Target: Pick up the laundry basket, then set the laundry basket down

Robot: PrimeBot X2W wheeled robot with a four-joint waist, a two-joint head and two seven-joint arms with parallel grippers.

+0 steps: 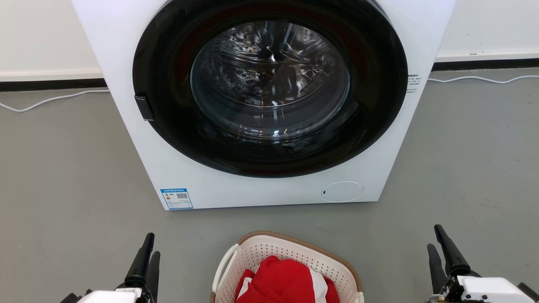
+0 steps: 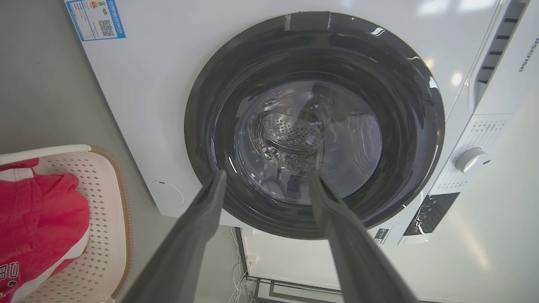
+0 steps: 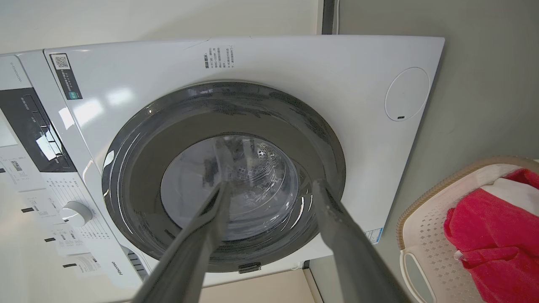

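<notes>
Cream-white perforated plastic with a tan woven-look rim: the laundry basket (image 1: 257,257), standing on the grey floor (image 1: 63,189) just in front of the washing machine (image 1: 126,139), below its closed round door (image 1: 168,126) and apart from the cabinet. Not yet lifted.

Left gripper (image 1: 153,245) in front of the washing machine's blue-label corner, fingers spread wide, nothing between them. Right gripper (image 1: 434,236) in front of the washing machine and out past its round-flap corner, likewise spread and empty. Both well apart from the basket, one on each flank.

Step in hand, by judgement: closing in on the basket for the lift. Best taken with both arms together, each gripper going to the white loop handle (image 1: 223,263) on its own side. Keep each gripper wide until seated under or through the loop, then close evenly. Lift level and straight up, clear of the washing machine front, to stop the load sliding. Probably light but flexible; allow for some give in the walls.

Inside the basket: a bunched red garment (image 1: 286,280) with white trim, heaped at the middle, the wall nearest the washing machine left bare. Behind the washing machine's glass: a perforated metal drum (image 1: 269,71).
</notes>
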